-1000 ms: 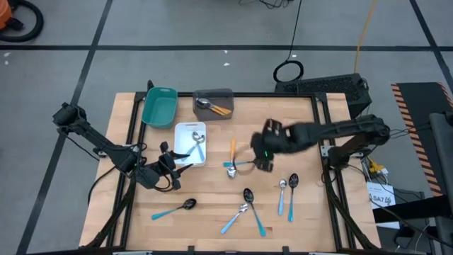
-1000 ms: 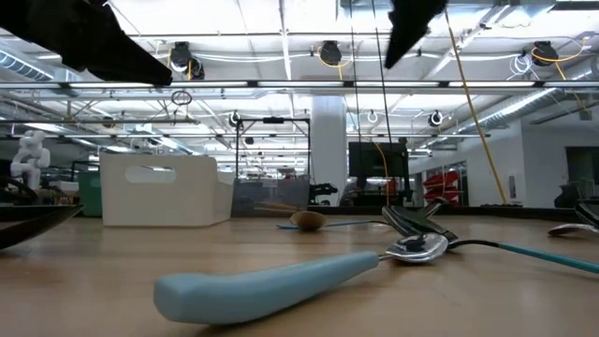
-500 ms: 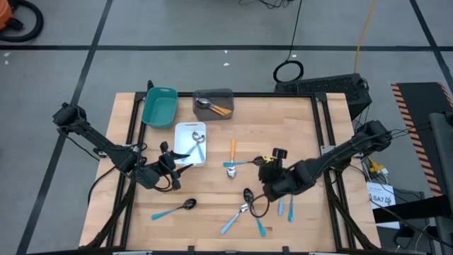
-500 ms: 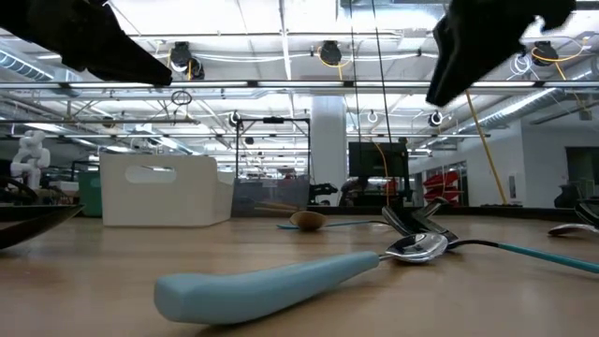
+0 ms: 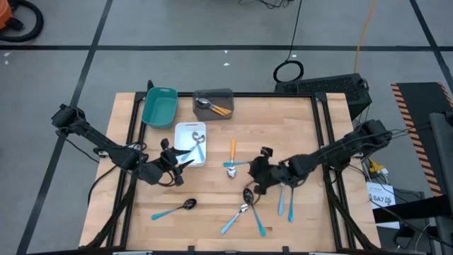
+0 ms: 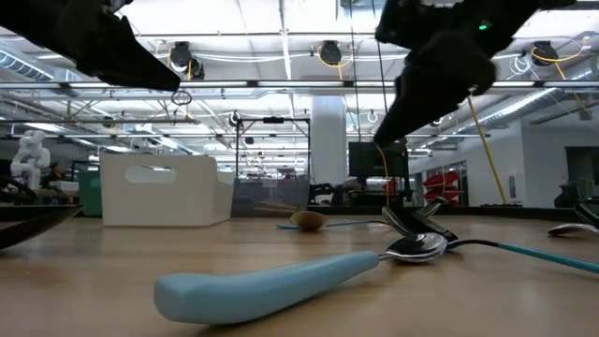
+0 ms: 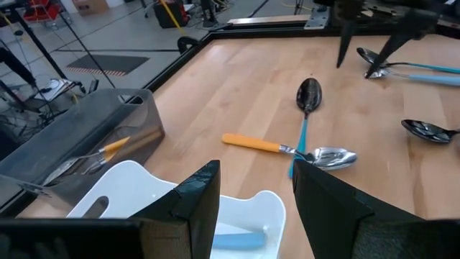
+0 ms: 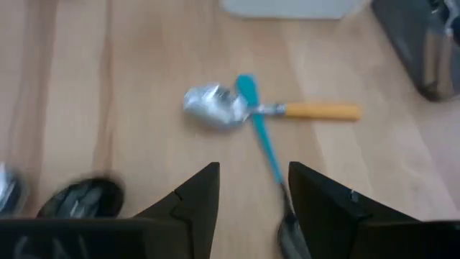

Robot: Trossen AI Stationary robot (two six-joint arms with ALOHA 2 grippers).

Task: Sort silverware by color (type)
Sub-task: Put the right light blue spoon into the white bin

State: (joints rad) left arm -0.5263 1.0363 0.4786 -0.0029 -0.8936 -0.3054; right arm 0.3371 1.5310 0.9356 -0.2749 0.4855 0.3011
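Observation:
Several spoons lie loose on the wooden table. An orange-handled spoon (image 5: 232, 150) is crossed by a blue-handled one (image 5: 241, 163) at mid-table. My right gripper (image 5: 256, 173) hangs open just right of that pair, above the table; its wrist view shows the orange-handled spoon (image 8: 309, 110) and the blue-handled spoon (image 8: 259, 137) ahead of the fingers. My left gripper (image 5: 182, 161) stands open over the near edge of the white tray (image 5: 185, 131), which holds two blue-handled spoons (image 5: 198, 146). Neither gripper holds anything.
A grey tray (image 5: 225, 95) holds two orange-handled pieces, and a teal tray (image 5: 158, 106) stands left of it. More blue-handled spoons lie nearer: one with a black bowl (image 5: 249, 196), a silver one (image 5: 242, 210), one at the left (image 5: 185, 205), two at the right (image 5: 289, 185).
My right gripper has come down from high over the table's middle, swinging first toward the near edge and then back toward the crossed orange and blue spoons. It has stayed open. No spoon has moved.

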